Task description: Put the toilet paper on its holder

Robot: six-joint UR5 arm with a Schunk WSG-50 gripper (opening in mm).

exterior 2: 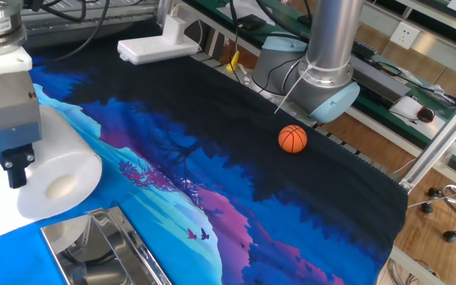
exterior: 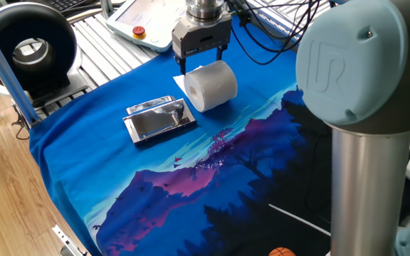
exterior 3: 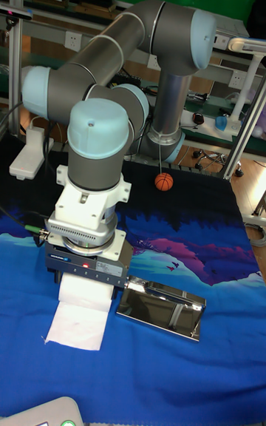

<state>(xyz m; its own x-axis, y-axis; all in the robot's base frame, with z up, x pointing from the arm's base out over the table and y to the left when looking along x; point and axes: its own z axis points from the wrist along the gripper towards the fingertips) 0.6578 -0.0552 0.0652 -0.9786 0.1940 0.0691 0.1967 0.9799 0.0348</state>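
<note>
— Above the roll, what's the gripper [exterior: 202,62] doing?
— Hanging spread wide, empty, over the toilet paper [exterior: 210,85], which lies on the cloth right of the holder [exterior: 159,119].
— Advice?
— Straddle the roll squarely before closing.

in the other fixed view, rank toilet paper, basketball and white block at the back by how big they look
1. toilet paper, nearest the camera, which inflates it
2. white block
3. basketball
</note>
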